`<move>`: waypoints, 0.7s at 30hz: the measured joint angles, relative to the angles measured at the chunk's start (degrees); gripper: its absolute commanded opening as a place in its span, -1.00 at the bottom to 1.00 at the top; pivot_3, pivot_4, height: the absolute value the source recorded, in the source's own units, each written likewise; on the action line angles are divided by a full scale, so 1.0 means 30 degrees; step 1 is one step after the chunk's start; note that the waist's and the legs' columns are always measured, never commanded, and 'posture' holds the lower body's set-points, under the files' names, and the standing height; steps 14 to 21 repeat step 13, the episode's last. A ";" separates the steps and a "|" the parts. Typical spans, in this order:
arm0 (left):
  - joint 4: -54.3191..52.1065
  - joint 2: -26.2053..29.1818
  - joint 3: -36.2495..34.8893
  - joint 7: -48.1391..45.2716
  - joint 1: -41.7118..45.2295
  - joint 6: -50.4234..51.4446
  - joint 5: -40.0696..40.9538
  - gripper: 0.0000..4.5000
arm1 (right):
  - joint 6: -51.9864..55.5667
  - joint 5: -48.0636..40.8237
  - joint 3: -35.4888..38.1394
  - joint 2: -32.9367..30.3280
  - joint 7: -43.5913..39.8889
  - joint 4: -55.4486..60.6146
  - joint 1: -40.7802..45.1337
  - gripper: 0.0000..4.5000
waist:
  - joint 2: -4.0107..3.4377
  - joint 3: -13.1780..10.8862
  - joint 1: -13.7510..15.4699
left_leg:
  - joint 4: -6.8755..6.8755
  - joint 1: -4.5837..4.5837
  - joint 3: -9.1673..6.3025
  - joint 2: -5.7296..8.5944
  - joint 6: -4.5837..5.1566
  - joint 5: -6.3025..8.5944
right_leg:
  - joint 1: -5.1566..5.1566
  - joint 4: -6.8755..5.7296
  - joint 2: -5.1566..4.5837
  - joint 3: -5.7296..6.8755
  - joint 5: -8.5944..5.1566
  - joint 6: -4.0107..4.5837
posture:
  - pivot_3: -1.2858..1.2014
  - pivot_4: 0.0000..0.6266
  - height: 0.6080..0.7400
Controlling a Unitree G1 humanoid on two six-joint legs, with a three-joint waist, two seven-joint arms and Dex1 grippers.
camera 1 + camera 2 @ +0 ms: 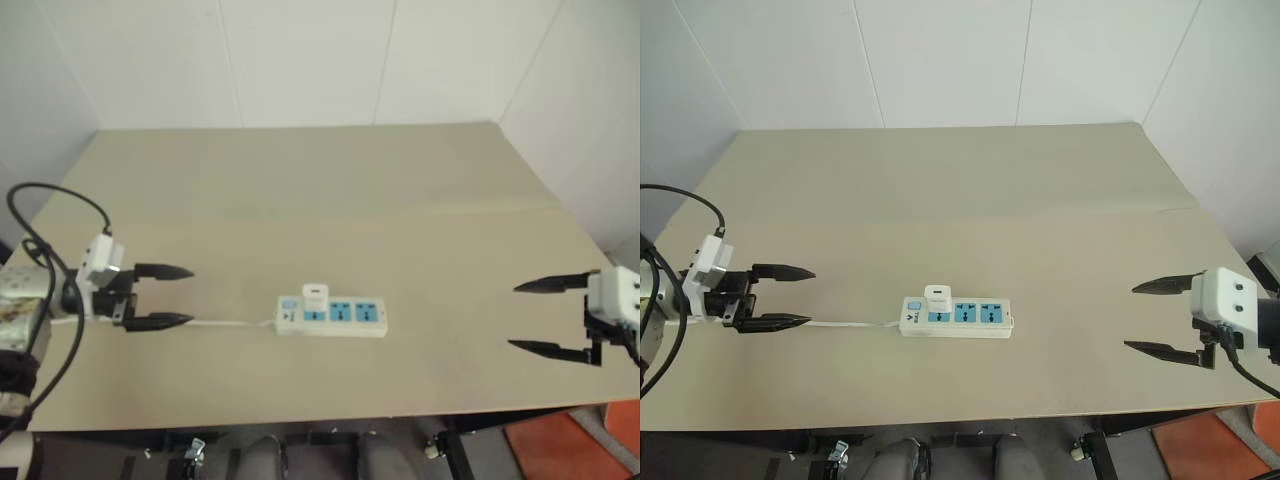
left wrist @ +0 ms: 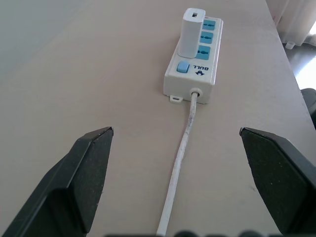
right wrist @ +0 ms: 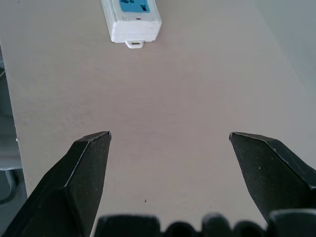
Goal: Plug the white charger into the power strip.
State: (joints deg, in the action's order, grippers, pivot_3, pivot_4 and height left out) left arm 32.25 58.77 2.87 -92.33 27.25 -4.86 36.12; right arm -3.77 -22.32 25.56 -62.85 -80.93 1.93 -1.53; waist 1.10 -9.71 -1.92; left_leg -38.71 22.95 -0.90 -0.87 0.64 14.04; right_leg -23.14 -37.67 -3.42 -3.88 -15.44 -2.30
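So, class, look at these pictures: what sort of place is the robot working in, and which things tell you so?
Probably a bare indoor test room or lab: plain white panelled walls, a beige table holding just a power strip with a white charger, and an orange-red floor beside it.

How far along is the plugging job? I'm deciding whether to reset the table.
Done, it seems: the small white rounded plastic charger stands upright in the socket nearest the switch end of the long white plastic power strip with blue sockets. In hand: nothing. The left tool and right tool are open and empty, well clear on either side. Left: apparently nothing, though how fully the charger is seated cannot be told.
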 measured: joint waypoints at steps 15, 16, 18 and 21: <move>0.0365 -0.0321 0.0252 0.0000 0.0870 0.0033 -0.0078 0.99 | -0.0018 0.0148 0.0130 0.0084 0.0847 0.0438 -0.0712 1.00 | 0.0001 0.0000 0.0178 | -0.0004 -0.0001 0.0006 0.0001 0.0000 0.0000 | 0.0002 -0.0001 0.0004 -0.0001 0.0000 0.0000 | 0.03 -0.52 1.00; 0.0365 -0.0321 0.0252 0.0000 0.0870 0.0033 -0.0078 0.99 | -0.0018 0.0148 0.0130 0.0084 0.0847 0.0438 -0.0712 1.00 | 0.0001 0.0000 0.0178 | -0.0004 -0.0001 0.0006 0.0001 0.0000 0.0000 | 0.0002 -0.0001 0.0004 -0.0001 0.0000 0.0000 | 0.03 -0.52 1.00; 0.0365 -0.0321 0.0252 0.0000 0.0870 0.0033 -0.0078 0.99 | -0.0018 0.0148 0.0130 0.0084 0.0847 0.0438 -0.0712 1.00 | 0.0001 0.0000 0.0178 | -0.0004 -0.0001 0.0006 0.0001 0.0000 0.0000 | 0.0002 -0.0001 0.0004 -0.0001 0.0000 0.0000 | 0.03 -0.52 1.00; 0.0365 -0.0321 0.0252 0.0000 0.0870 0.0033 -0.0078 0.99 | -0.0018 0.0148 0.0130 0.0084 0.0847 0.0438 -0.0712 1.00 | 0.0001 0.0000 0.0178 | -0.0004 -0.0001 0.0006 0.0001 0.0000 0.0000 | 0.0002 -0.0001 0.0004 -0.0001 0.0000 0.0000 | 0.03 -0.52 1.00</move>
